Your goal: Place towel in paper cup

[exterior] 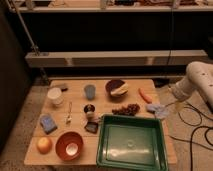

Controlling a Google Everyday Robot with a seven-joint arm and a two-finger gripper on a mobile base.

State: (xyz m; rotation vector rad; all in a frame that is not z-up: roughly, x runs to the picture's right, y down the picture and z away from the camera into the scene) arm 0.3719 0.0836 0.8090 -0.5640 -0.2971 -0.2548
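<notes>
The towel [158, 110] is a crumpled light-blue cloth lying at the right edge of the wooden table [102, 102]. The white paper cup [55, 95] stands upright at the table's far left. My white arm [200, 80] comes in from the right, off the table. Its lower end, where the gripper [175, 93] is, hangs just right of the table edge, a little above and to the right of the towel, and holds nothing that I can see.
A green tray [131, 142] fills the front right. An orange bowl [69, 145], an orange fruit [44, 145], a blue sponge [48, 123], a spoon [69, 114], a blue cup [90, 91], a dark bowl [116, 87], a carrot [145, 95] and grapes [126, 109] are spread about. Cables [192, 132] lie on the floor at right.
</notes>
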